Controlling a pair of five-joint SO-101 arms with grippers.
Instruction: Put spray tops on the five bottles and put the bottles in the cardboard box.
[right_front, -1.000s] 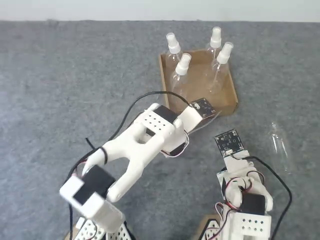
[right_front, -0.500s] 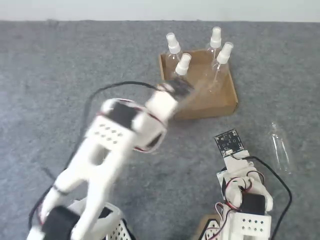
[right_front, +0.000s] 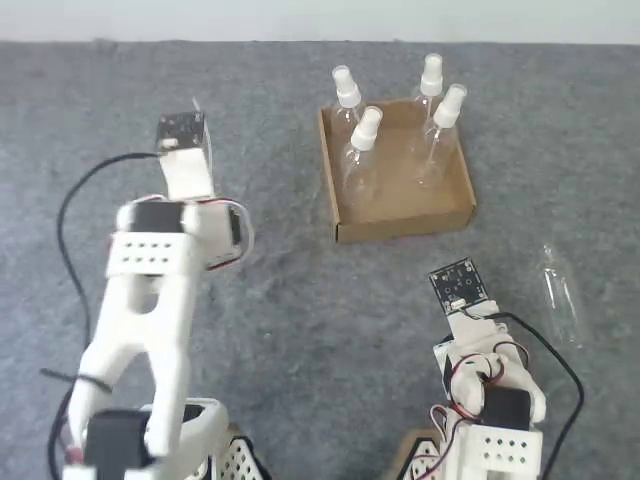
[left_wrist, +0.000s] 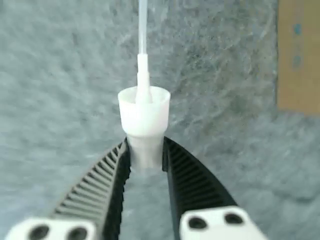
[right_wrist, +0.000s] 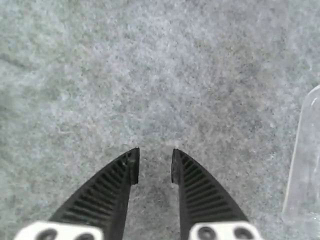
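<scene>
My left fingers (left_wrist: 126, 154) are shut tight on the spray top (left_wrist: 144, 107). They pinch its neck, and the cap and thin tube stick out past the tips. I think it is light, hard and smooth, so the neck is a good hold. The tube looks bendy. My right fingers (right_wrist: 134, 167) are a little open and hold nothing. A bare bottle (right_wrist: 304, 165) lies just beside them on the tabletop (right_wrist: 100, 75). The box (right_front: 400, 222) is farther out.

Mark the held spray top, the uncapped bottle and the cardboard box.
spray top (left_wrist: 144, 112): left wrist view, on its white collar.
uncapped bottle (right_front: 560, 292): high view, middle of its clear body.
cardboard box (right_front: 405, 222): high view, on its near wall.
</scene>
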